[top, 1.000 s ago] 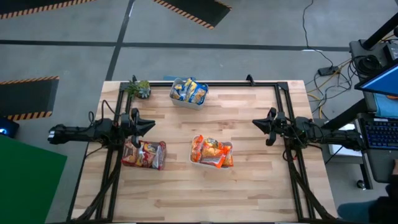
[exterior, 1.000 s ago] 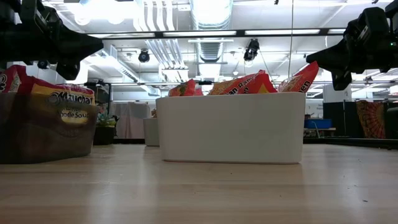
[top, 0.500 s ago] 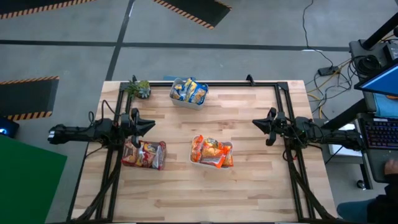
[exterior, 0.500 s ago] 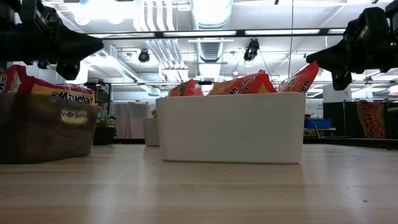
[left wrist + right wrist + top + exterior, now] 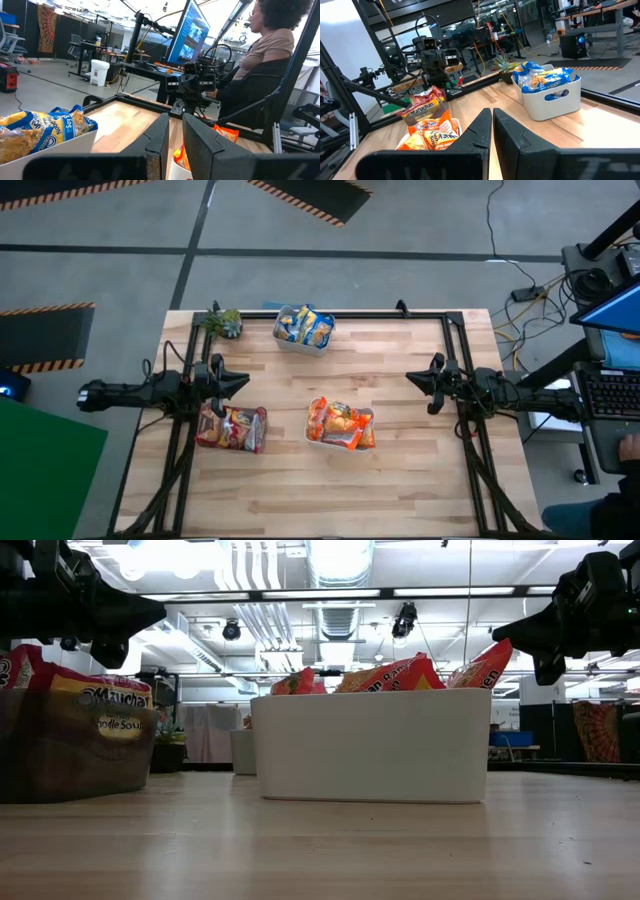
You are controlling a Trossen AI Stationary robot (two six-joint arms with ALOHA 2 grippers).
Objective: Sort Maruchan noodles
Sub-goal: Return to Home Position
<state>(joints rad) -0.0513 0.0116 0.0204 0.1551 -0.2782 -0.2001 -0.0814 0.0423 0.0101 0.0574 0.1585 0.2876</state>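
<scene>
Overhead, wooden table (image 5: 400,475) on grey floor (image 5: 330,240); left end effector (image 5: 243,379), right end effector (image 5: 410,378) both pressed together.

Ceiling strip lights (image 5: 450,591) glare brightly in the low view, while the wooden table (image 5: 400,470) is evenly lit.

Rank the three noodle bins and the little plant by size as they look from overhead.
White bin of orange packs and bin of red packs: too alike to rank.
Bin of blue packs: slightly smaller.
Plant: clearly smallest.
</scene>
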